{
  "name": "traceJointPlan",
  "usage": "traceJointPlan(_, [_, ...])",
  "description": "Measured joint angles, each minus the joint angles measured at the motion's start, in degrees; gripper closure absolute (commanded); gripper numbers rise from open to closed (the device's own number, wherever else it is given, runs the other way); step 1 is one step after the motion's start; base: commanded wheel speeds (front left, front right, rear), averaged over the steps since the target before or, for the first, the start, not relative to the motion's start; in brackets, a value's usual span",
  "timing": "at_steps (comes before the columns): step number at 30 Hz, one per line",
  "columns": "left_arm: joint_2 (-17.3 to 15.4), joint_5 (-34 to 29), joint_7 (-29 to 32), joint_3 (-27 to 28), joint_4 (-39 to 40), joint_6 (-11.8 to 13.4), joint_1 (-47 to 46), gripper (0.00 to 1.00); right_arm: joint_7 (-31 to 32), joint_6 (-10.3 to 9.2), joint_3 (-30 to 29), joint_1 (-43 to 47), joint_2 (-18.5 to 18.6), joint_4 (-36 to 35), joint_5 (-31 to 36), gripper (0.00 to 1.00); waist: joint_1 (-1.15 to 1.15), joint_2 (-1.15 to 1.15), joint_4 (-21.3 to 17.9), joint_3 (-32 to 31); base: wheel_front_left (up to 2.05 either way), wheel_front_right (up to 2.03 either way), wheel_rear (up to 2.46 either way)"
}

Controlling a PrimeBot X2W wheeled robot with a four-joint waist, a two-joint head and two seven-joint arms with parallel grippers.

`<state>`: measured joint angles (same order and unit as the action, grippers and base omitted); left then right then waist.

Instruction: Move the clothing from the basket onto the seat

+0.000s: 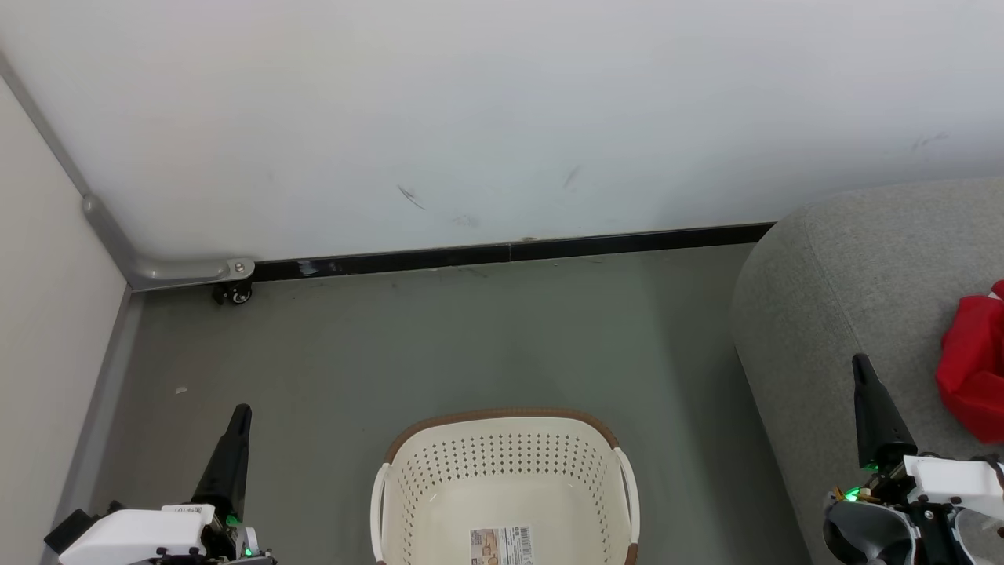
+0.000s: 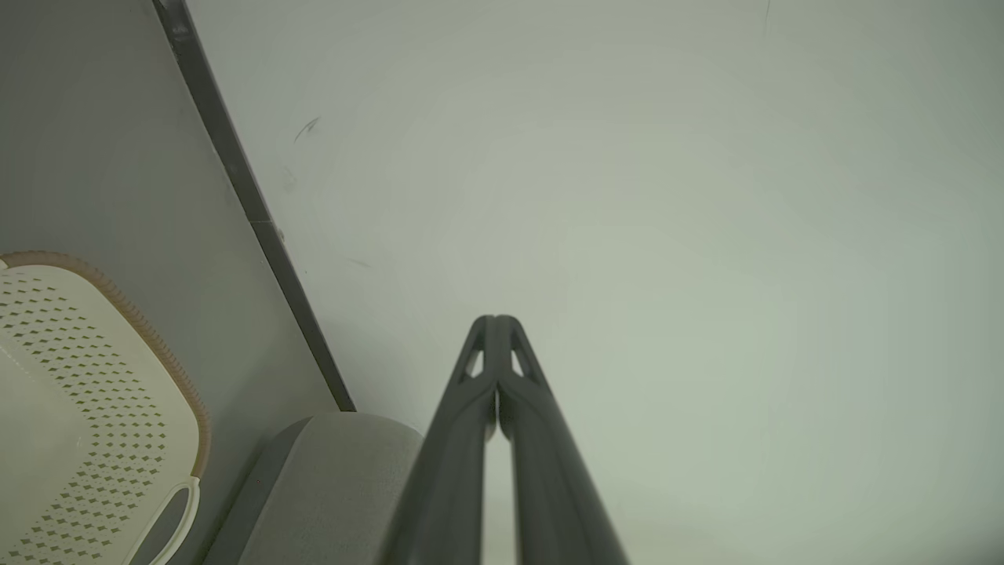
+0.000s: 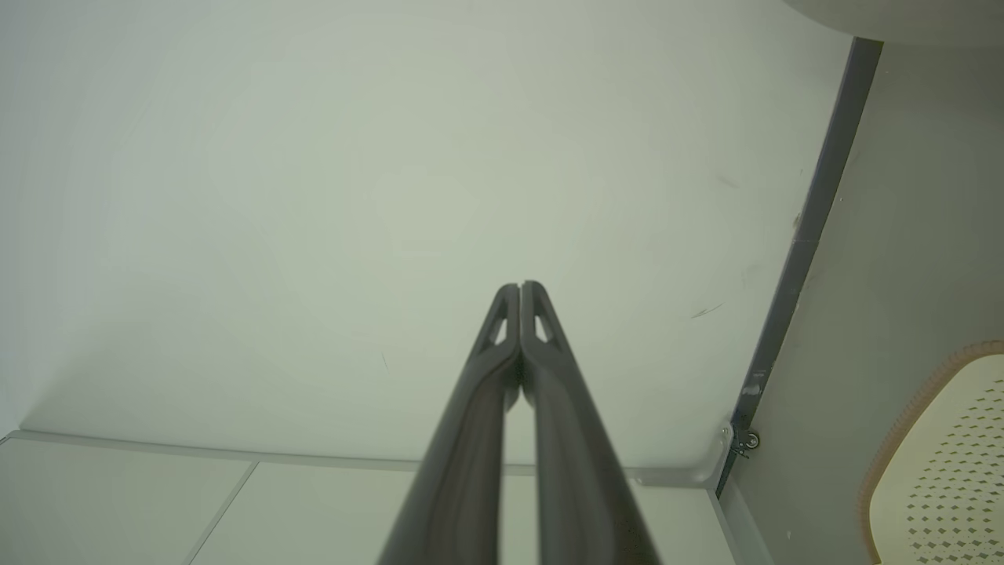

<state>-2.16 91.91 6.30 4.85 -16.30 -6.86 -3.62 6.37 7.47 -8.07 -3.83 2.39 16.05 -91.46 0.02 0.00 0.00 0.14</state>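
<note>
The cream perforated basket (image 1: 506, 471) with a brown rim stands on the floor at the bottom centre, with nothing in it but a label on its bottom. Red clothing (image 1: 973, 369) lies bunched on the grey seat (image 1: 847, 290) at the right edge. My left gripper (image 1: 239, 416) rests at the lower left, shut and holding nothing, left of the basket. My right gripper (image 1: 861, 365) is shut too, over the seat's front edge, left of the clothing. In the wrist views the left gripper (image 2: 496, 320) and right gripper (image 3: 520, 286) point at the white wall with tips together.
A white wall (image 1: 502, 118) with a black skirting strip (image 1: 510, 253) closes the back. A grey partition (image 1: 47, 329) with a small caster (image 1: 234, 294) stands at the left. Grey floor (image 1: 471, 337) lies between basket and wall.
</note>
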Motion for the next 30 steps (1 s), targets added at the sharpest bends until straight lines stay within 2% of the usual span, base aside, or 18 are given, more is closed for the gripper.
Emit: traceJointPlan(30, [0.0,0.0,0.0,0.0,0.0,0.0,0.0,1.00,0.0,0.00,0.0,0.0,0.0,0.0,0.0,1.00,-0.01,0.00,0.0,0.0,0.00,0.00,0.00])
